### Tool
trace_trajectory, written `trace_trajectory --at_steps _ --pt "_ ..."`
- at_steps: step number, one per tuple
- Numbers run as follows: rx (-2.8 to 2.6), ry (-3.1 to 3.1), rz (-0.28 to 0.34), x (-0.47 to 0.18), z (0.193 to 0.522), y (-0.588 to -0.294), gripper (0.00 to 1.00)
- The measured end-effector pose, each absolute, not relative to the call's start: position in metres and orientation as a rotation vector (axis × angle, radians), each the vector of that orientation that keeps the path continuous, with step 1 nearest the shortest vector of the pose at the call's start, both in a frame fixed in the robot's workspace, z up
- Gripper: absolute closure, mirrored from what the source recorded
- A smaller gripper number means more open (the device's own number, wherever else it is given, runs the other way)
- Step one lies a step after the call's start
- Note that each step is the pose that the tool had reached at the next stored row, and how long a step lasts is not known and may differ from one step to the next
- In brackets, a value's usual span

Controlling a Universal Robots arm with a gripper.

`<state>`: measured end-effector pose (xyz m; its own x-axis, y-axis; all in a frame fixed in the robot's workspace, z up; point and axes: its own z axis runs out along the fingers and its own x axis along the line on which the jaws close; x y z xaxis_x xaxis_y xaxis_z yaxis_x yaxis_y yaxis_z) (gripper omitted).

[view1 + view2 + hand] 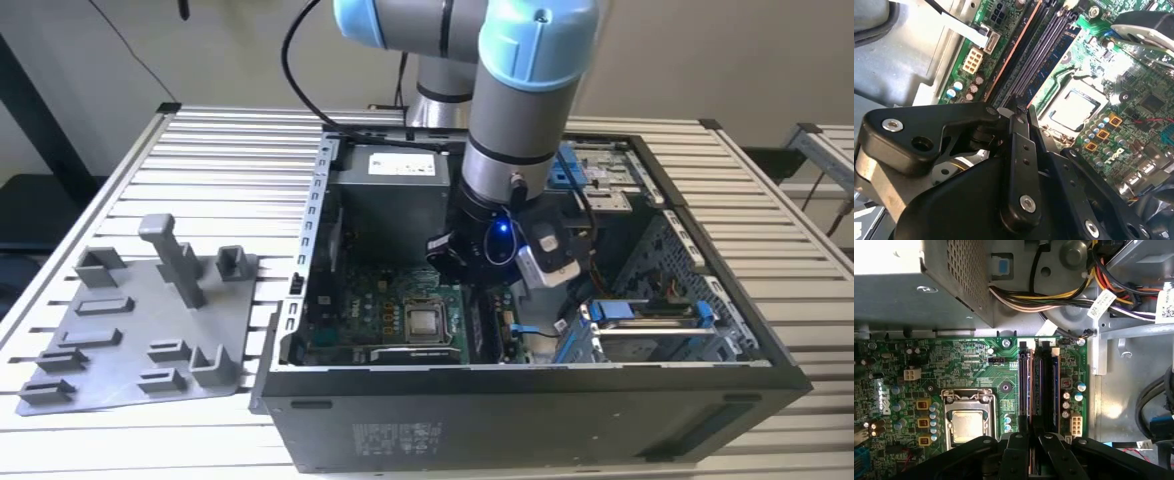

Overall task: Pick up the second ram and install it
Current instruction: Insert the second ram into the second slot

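The second ram (pixel 1030 390) shows edge-on as a thin copper-toned strip, standing in line with the long black slots (pixel 1048 385) of the green motherboard (pixel 969 365). My gripper (pixel 1030 437) is shut on one end of it, a black finger (pixel 1016 442) on each side. In the second wrist view the same strip (pixel 1013 50) runs away from the gripper (pixel 1016 112) along the slots (pixel 1046 50). Whether the stick is seated in a slot I cannot tell. In the exterior view the arm's wrist (pixel 501 240) reaches down inside the open computer case (pixel 534 400).
A processor socket (pixel 968 422) lies beside the slots. The grey power supply box (pixel 914 285) and a bundle of coloured cables (pixel 1054 297) sit past the slots' far end. A blue-tabbed drive cage (pixel 654 320) fills the case's right. A grey fixture plate with posts (pixel 134 330) lies outside on the slatted table.
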<state>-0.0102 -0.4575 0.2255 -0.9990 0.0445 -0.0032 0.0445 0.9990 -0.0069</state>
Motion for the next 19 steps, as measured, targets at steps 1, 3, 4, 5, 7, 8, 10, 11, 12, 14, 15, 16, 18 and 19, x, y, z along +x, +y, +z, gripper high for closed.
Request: trace_trajectory --at_steps 1,3,4,5,7,8,10,11,12,14,15,16,18,19 --pt "0.069 3.138 -0.011 -0.0097 0.2256 -0.4585 0.86" --pt "0.067 3.138 -0.011 -0.0084 0.2256 -0.4607 0.86" --pt "0.064 3.138 -0.011 -0.0077 0.2256 -0.4618 0.86" --pt "0.060 3.138 -0.011 -0.0074 0.2256 -0.4626 0.86" --pt "0.050 3.138 -0.011 -0.0073 0.2256 -0.4637 0.86" --pt "0.047 3.138 -0.011 -0.0073 0.2256 -0.4640 0.86" --pt "0.038 3.138 -0.012 -0.0072 0.2256 -0.4642 0.86" --pt "0.032 3.138 -0.012 -0.0071 0.2256 -0.4642 0.86" --pt "0.026 3.138 -0.012 -0.0071 0.2256 -0.4642 0.86" --pt "0.022 3.138 -0.012 -0.0071 0.2256 -0.4643 0.86" --pt "0.022 3.138 -0.012 -0.0071 0.2256 -0.4643 0.86" --pt "0.021 3.138 -0.012 -0.0071 0.2256 -0.4643 0.86" --pt "0.020 3.138 -0.012 -0.0071 0.2256 -0.4643 0.86" --pt "0.020 3.138 -0.012 -0.0071 0.2256 -0.4643 0.86"
